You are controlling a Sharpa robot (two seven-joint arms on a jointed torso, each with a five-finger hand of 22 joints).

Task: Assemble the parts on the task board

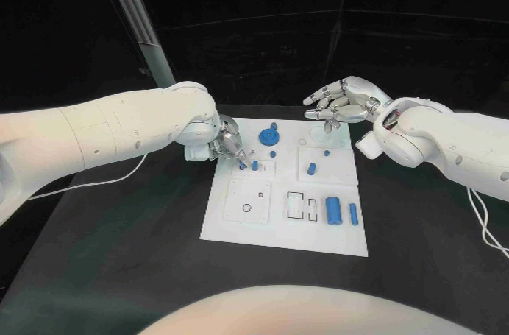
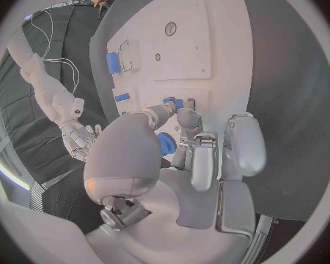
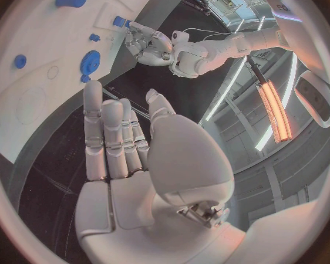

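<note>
- The left hand (image 1: 226, 145) is working at the far-left part of the task board (image 1: 239, 228), its fingertips reaching down to a small blue peg (image 1: 254, 164) standing in a square plate there.
- In the left wrist view the fingers (image 2: 188, 122) are meeting around that peg (image 2: 172, 104); it looks pinched, though I cannot tell how firmly.
- The right hand (image 1: 341, 99) is hovering above the far-right edge of the board, fingers loosely spread and holding nothing.
- Judged from this, the step in hand is seating or lifting the small peg; the next move calls for keeping it upright and lined up with its hole.
- Other parts are lying on the board: a round blue knob (image 1: 271, 136) at the far edge, a short blue piece (image 1: 312, 168) in the right square, and two blue cylinders (image 1: 333, 210) near the right edge.
- The knob is sitting just beside the left hand and could be knocked.
- A white cable (image 1: 106, 180) is trailing over the black tabletop (image 1: 117, 261), well apart from the board.
</note>
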